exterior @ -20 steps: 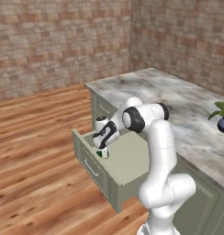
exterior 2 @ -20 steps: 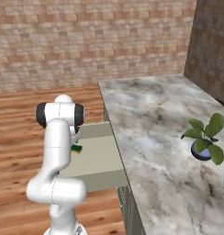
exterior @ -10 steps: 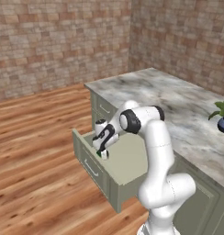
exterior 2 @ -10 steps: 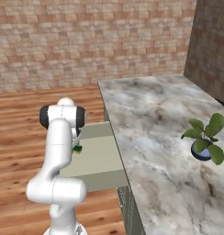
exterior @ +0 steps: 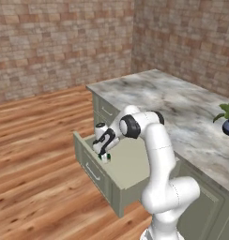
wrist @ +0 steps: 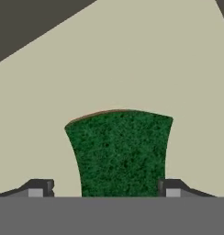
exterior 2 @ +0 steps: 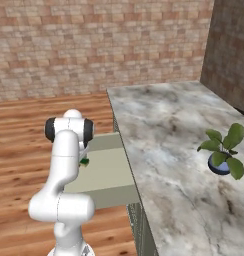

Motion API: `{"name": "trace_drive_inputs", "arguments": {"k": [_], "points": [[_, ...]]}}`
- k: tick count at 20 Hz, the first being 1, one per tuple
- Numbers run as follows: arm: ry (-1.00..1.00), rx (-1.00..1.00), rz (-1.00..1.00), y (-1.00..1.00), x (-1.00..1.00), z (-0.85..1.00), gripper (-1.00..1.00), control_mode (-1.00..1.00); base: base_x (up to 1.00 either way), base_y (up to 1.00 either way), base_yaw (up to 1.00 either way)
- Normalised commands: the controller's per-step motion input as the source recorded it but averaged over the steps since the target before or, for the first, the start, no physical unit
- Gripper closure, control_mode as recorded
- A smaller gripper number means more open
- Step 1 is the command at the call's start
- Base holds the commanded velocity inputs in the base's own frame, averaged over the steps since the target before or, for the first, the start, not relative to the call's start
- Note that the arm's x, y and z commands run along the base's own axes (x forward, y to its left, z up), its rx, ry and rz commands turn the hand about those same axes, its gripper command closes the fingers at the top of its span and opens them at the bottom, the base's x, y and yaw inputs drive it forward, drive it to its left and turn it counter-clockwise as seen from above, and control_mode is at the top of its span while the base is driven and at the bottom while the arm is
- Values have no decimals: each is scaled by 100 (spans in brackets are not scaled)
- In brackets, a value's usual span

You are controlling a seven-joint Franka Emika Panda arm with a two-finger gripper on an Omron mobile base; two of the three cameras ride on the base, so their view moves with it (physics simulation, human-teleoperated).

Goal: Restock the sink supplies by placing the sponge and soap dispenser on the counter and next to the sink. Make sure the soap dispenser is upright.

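Claw: at the bottom edge of the hand view the two finger tips stand one at either side of the sponge. The right tip appears to meet the sponge's edge; a sliver of drawer floor shows between the left tip and the sponge. The jaws are apart and astride the sponge, but whether they press on it cannot be told.

Location of the sponge: it lies flat on the pale floor of the open drawer, which projects from the cabinet below the marble top. In the left base view, at centre left, the claw reaches down into the drawer near its front wall, with a speck of green at the tips. In the right base view, left of centre, a corner of the sponge shows beside the arm.

Governing relation: the sponge sits directly ahead of the claw, nearer the right tip than the left. It runs up the middle of the hand view, away from the claw, with its thin brownish edge at the far end. The jaws therefore span its shorter width.

Judgement: lining up with the sponge and closing remain before a lift.
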Motion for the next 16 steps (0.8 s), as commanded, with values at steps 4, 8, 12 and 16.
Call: {"name": "trace_drive_inputs", "arguments": {"k": [4,8,12,16], "points": [[0,-2,0,3,25,0,-100,-100,0,0,0],[0,-2,0,3,25,-7,-100,-100,0,0,0],[0,-2,0,0,5,-25,-100,-100,0,0,0],[0,-2,0,0,0,-39,-100,-100,0,0,0]]}}
